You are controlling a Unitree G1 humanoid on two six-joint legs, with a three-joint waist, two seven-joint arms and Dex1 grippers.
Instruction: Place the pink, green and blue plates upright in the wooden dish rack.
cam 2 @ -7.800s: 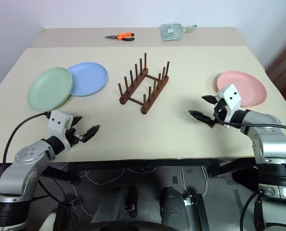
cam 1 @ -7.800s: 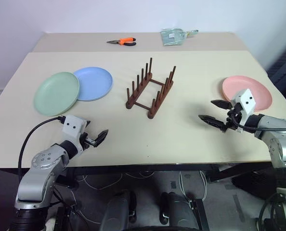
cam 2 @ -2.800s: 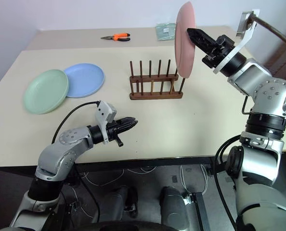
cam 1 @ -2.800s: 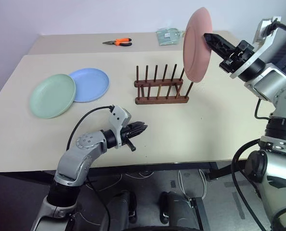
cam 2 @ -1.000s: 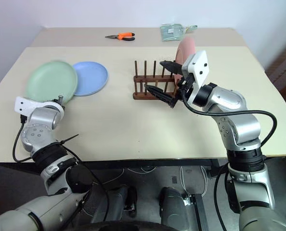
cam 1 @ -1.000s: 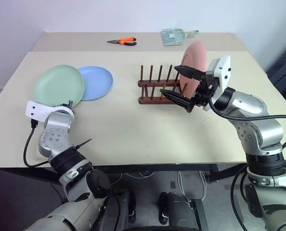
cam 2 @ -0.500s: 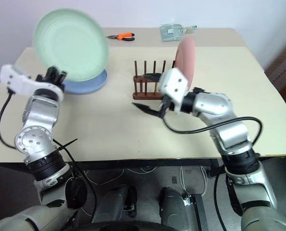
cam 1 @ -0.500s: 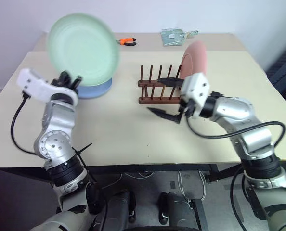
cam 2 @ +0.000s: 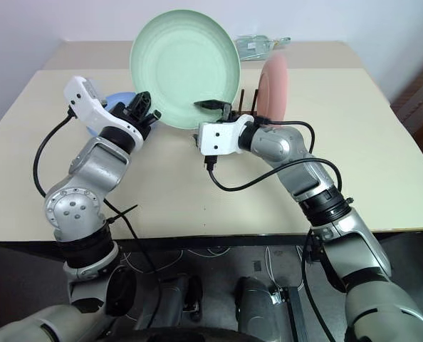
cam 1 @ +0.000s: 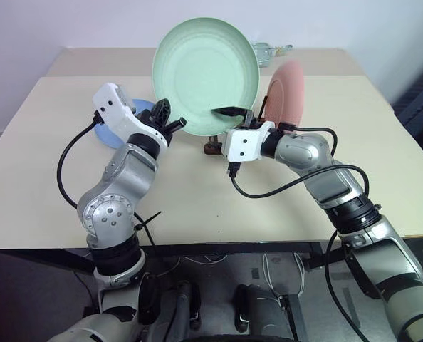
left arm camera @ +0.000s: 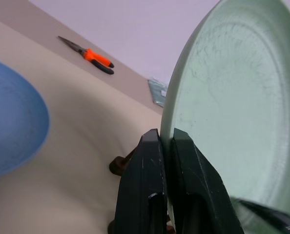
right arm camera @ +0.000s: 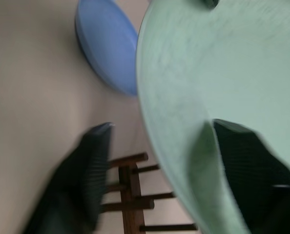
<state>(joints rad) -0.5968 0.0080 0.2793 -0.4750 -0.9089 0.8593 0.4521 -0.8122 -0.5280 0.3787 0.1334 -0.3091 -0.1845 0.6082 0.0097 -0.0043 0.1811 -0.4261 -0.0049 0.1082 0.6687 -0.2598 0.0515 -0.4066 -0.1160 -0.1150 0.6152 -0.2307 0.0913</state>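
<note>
Above the wooden dish rack [cam 1: 213,146], green plate [cam 1: 204,75] pinched by left end effector [left arm camera: 163,146], right end effector [right arm camera: 159,146] astride its rim, parted.

The raised green plate [cam 1: 205,75] hides most of the wooden dish rack [cam 1: 212,147], the far middle of the table [cam 1: 382,142] and part of a pale packet [cam 1: 265,50] near the table's far edge. The blue plate [cam 1: 115,133] is mostly covered by the left arm. In the right wrist view one dark finger [right arm camera: 79,175] is blurred, and the green plate's rim runs off the frame.

Matt, faintly speckled green plate [cam 1: 205,75]; dark wooden dish rack [right arm camera: 135,195]; smooth matt beige table [cam 1: 268,206].
</note>
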